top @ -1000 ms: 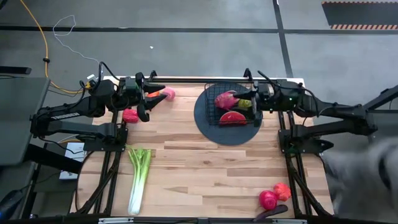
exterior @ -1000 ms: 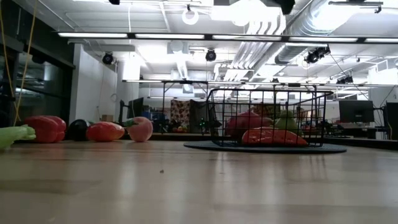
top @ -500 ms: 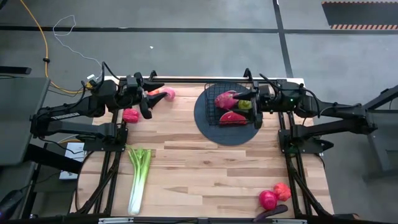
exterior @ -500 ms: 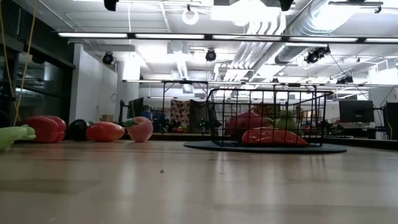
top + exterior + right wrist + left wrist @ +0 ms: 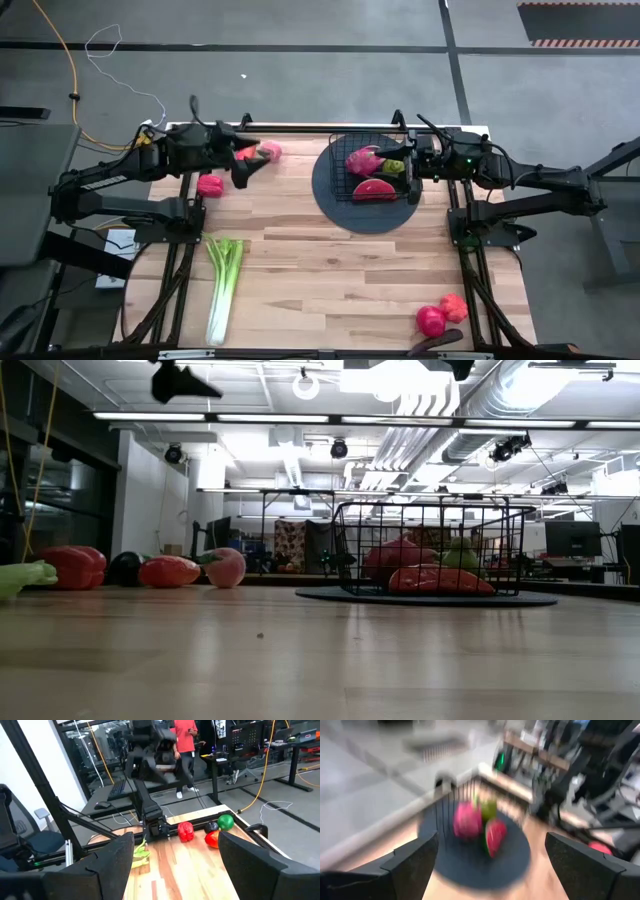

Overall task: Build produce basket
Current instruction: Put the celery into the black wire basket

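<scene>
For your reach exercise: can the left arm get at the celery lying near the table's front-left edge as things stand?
Probably yes. The celery lies alone on bare wood on the left arm's side, with nothing on or beside it. The left gripper is open, empty and raised near the far edge, so it would have to swing back toward the front.

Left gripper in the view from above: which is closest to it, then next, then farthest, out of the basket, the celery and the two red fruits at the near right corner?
From the left gripper:
1. The basket, to its right at the table's far side.
2. The celery, on the left, toward the near edge.
3. The two red fruits, at the near right corner, farthest.
</scene>
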Motion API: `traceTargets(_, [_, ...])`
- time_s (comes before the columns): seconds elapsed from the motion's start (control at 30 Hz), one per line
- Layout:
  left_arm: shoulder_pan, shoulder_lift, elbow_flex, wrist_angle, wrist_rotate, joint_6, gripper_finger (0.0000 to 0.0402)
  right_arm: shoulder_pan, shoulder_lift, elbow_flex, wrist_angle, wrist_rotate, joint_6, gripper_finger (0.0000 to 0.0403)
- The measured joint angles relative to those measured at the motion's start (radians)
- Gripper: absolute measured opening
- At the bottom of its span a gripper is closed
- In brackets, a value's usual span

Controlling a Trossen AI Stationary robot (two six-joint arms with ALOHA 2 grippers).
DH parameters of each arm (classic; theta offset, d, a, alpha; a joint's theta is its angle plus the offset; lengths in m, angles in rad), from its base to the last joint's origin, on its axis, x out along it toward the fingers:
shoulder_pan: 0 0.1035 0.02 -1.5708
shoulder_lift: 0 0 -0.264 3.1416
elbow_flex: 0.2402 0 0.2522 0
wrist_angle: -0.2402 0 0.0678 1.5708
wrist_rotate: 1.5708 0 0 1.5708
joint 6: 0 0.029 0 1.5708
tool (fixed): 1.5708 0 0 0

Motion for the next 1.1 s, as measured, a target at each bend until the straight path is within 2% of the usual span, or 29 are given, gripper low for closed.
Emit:
traceTargets(0.13, [-0.068, 0.069, 0.078, -0.327, 0.033, -0.27, 0.0353, 0.0, 0.0, 0.0, -0.008, 0.0, 0.036, 0.0279])
traceTargets(0.23, [-0.165, 0.116, 0.097, -0.56, 0.084, -0.482, 0.0352, 0.0, 0.0, 0.0, -0.007, 0.0, 0.053, 0.0279])
traceTargets(0.33, [-0.324, 0.158, 0.097, -0.734, 0.111, -0.715, 0.0352, 0.0, 0.0, 0.0, -0.008, 0.0, 0.067, 0.0279])
traceTargets(0.43, [-0.52, 0.202, 0.097, -0.8, 0.111, -0.997, 0.0351, 0.0, 0.0, 0.0, -0.008, 0.0, 0.079, 0.0279])
traceTargets(0.6, [-0.814, 0.307, 0.097, -0.805, 0.116, -1.434, 0.0351, 0.0, 0.0, 0.0, -0.009, 0.0, 0.103, 0.0279])
traceTargets(0.73, [-0.964, 0.429, 0.096, -0.78, 0.202, -1.645, 0.0351, 0.0, 0.0, 0.0, -0.021, 0.0, 0.102, 0.0279])
traceTargets(0.8, [-1.004, 0.483, 0.087, -0.699, 0.247, -1.694, 0.0351, 0.0, 0.0, 0.0, -0.027, 0.0, 0.102, 0.0279])
traceTargets(0.9, [-1.036, 0.559, 0.078, -0.566, 0.257, -1.724, 0.0351, -0.001, 0.0, 0.0, -0.03, 0.0, 0.1, 0.0279])
traceTargets(1.1, [-1.041, 0.685, 0.011, -0.411, 0.334, -1.729, 0.0351, -0.003, 0.0, 0.0, -0.031, 0.0, 0.1, 0.0279])
